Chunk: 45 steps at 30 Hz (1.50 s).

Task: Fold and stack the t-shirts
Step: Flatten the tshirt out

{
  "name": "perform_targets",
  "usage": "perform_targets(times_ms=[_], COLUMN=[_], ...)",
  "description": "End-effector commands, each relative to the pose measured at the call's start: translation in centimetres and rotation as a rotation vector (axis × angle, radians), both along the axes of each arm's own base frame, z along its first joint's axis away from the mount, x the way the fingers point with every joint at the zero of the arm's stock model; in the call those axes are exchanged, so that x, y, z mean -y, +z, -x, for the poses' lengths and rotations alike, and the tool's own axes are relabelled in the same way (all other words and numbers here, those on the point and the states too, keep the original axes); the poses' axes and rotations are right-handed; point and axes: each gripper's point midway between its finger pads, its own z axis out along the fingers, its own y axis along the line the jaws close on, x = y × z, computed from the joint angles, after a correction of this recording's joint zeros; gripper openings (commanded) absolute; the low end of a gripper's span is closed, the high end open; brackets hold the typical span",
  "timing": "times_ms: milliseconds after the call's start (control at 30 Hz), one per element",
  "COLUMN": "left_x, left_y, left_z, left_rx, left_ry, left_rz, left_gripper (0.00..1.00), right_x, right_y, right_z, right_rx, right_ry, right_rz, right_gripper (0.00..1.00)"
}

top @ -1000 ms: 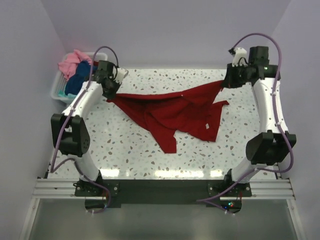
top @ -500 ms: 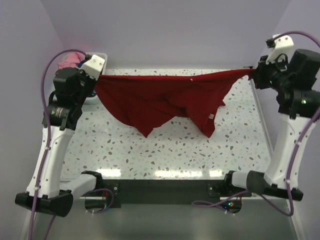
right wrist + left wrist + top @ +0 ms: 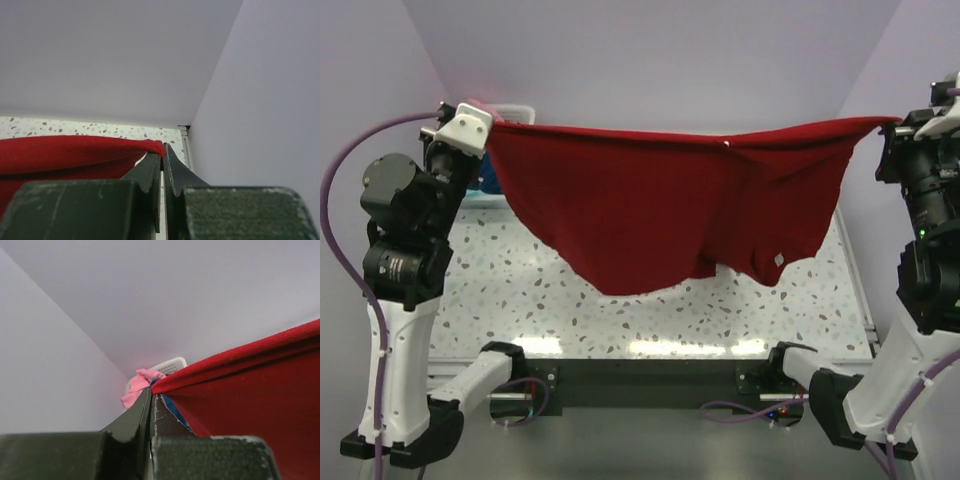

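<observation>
Above the table (image 3: 520,300) | left gripper (image 3: 151,399) and right gripper (image 3: 162,150) clench the deep red t-shirt (image 3: 660,200) taut between them | step: spreading | next: you lay it flat, unwrinkled.

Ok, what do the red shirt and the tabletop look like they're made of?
Red t-shirt: soft matte knit cloth, probably cotton; it sags and drapes in folds. Tabletop: hard glossy speckled surface, terrazzo-like, maybe laminate; light strips reflect near its front edge.

- Large deep red cloth t-shirt (image 3: 660,210) spans the frame's upper middle, above the speckled table (image 3: 520,290).
- White slatted plastic basket (image 3: 518,108) sits upper left, behind the shirt's corner.
</observation>
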Motion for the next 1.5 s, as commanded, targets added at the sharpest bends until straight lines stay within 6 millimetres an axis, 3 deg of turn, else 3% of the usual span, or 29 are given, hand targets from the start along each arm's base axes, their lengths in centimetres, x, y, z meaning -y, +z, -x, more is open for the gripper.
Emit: perform_targets(times_ms=[0, 167, 233, 300, 367, 400, 433, 467, 500, 533, 600, 667, 733, 767, 833, 900, 933, 1000, 1033, 1100, 1133, 1167, 1200, 1233, 1300, 1333, 1400, 1433, 1467], left_x=[0.2, 1.7, 2.2, 2.8, 2.9, 3.3, 3.2, 3.7, 3.9, 3.8, 3.8, 3.4, 3.1, 2.7, 3.0, 2.9, 3.3, 3.7, 4.3, 5.1, 5.4, 5.9, 6.5, 6.9, 8.0, 8.4, 9.5, 9.7, 9.8], left_y=[0.5, -1.0, -1.8, -3.4, -1.0, -2.5, 1.5, 0.4, 1.7, 6.9, 8.7, 14.1, 15.7, 18.3, 17.4, 17.4, 14.2, 12.2, 6.6, 3.0, -2.7, -4.5, -6.9, -12.4, -15.7, -20.6, -23.6, -27.7, -29.0], left_z=[-2.9, -7.9, -11.1, -14.8, -17.2, -20.1, -20.6, -23.3, -24.1, -23.1, -24.3, -21.4, -20.1, -16.6, -15.9, -14.4, -16.0, -14.6, -16.4, -15.3, -16.2, -15.6, -15.3, -15.2, -13.4, -12.4, -10.5, -9.1, -8.4], left_rx=[-0.005, -0.029, -0.03, -0.058, 0.014, -0.012, 0.078, 0.055, 0.082, 0.188, 0.243, 0.399, 0.506, 0.586, 0.613, 0.621, 0.543, 0.532, 0.437, 0.396, 0.285, 0.254, 0.206, 0.098, 0.057, -0.036, -0.069, -0.161, -0.178], left_ry=[0.011, -0.028, -0.028, -0.026, -0.013, -0.006, -0.006, -0.003, -0.008, -0.017, -0.012, -0.021, -0.02, -0.03, -0.043, -0.043, -0.051, -0.072, -0.093, -0.143, -0.168, -0.205, -0.234, -0.264, -0.316, -0.355, -0.405, -0.448, -0.46], left_rz=[0.021, 0.032, 0.032, 0.027, 0.041, 0.045, 0.065, 0.088, 0.106, 0.13, 0.15, 0.153, 0.16, 0.152, 0.122, 0.067, 0.028, -0.064, -0.11, -0.2, -0.214, -0.232, -0.25, -0.269, -0.314, -0.339, -0.397, -0.427, -0.464], left_gripper=[0.0, 0.0, 0.0, 0.0, 0.0, 0.0, 0.0, 0.0, 0.0, 0.0, 0.0, 0.0, 0.0, 0.0, 0.0, 0.0, 0.0, 0.0, 0.0, 0.0, 0.0, 0.0, 0.0, 0.0, 0.0, 0.0, 0.0, 0.02, 0.02], right_x=[3.1, 4.3, 4.4, 4.9, 4.9, 5.5, 5.5, 5.7, 6.2, 5.9, 6.0, 6.2, 6.0, 5.9, 6.4, 6.3, 6.5, 6.0, 5.4, 4.5, 4.0, 3.9, 3.6, 3.7, 4.1, 3.9, 4.0, 3.8, 3.7], right_y=[0.0, -4.5, -4.5, -6.2, -4.8, -7.0, -3.9, -3.1, -4.1, -0.1, 4.0, 7.0, 11.2, 12.3, 14.6, 14.8, 12.8, 10.6, 5.3, 0.7, -6.3, -9.3, -10.8, -16.9, -19.8, -24.1, -27.4, -29.9, -31.4], right_z=[-4.2, -12.0, -14.3, -18.4, -20.6, -23.8, -23.8, -24.4, -26.5, -25.0, -24.0, -21.0, -17.6, -16.6, -14.2, -13.8, -15.3, -15.2, -18.2, -17.8, -19.6, -19.6, -18.1, -18.2, -16.0, -15.1, -13.4, -12.1, -11.3], right_rx=[0.006, -0.112, -0.1, -0.13, -0.091, -0.135, -0.057, -0.032, -0.048, 0.061, 0.204, 0.303, 0.448, 0.483, 0.545, 0.541, 0.477, 0.403, 0.262, 0.148, -0.012, -0.078, -0.105, -0.237, -0.3, -0.392, -0.475, -0.531, -0.574], right_ry=[-0.119, -0.095, -0.072, -0.054, -0.034, -0.035, -0.037, -0.039, -0.044, -0.043, -0.053, -0.092, -0.119, -0.125, -0.185, -0.19, -0.18, -0.154, -0.078, -0.023, 0.046, 0.059, 0.063, 0.085, 0.07, 0.091, 0.104, 0.122, 0.137], right_rz=[0.016, -0.013, -0.024, -0.045, -0.063, -0.081, -0.081, -0.083, -0.088, -0.067, -0.03, 0.016, 0.077, 0.098, 0.139, 0.165, 0.171, 0.177, 0.187, 0.189, 0.208, 0.214, 0.223, 0.245, 0.3, 0.306, 0.335, 0.35, 0.361], right_gripper=[0.0, 0.0, 0.0, 0.0, 0.0, 0.0, 0.0, 0.0, 0.0, 0.0, 0.0, 0.0, 0.0, 0.0, 0.0, 0.0, 0.0, 0.0, 0.0, 0.0, 0.0, 0.0, 0.0, 0.0, 0.0, 0.0, 0.0, 0.0, 0.0])
